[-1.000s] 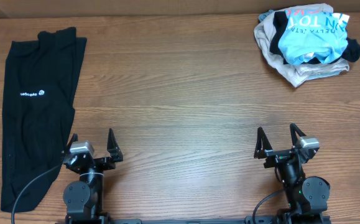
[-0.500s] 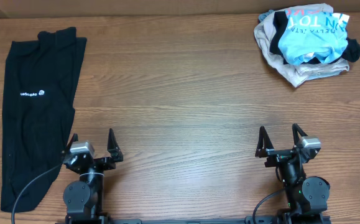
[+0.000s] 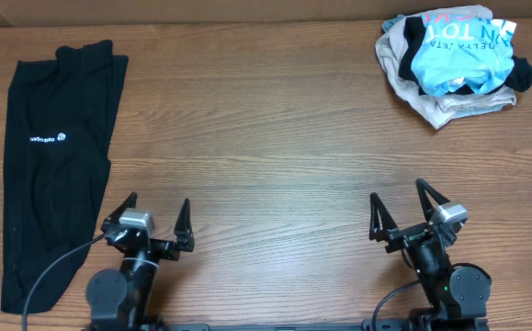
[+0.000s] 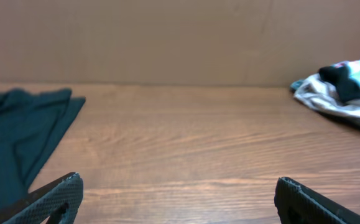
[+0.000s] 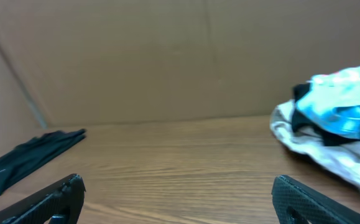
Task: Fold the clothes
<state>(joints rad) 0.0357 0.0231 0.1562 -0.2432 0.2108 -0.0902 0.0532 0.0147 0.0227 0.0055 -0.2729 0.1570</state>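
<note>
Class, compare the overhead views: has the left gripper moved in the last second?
Yes. The left gripper has shifted rightward, away from the black garment lying flat beside it.

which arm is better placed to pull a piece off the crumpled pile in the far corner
Right, probably. The right gripper sits open on the same side of the table as the crumpled pile; the left gripper, also open, is across the table beside the black garment.

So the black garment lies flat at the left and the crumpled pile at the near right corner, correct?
No: the overhead view shows the crumpled pile at the far right corner. The black garment does lie flat at the left.
</note>
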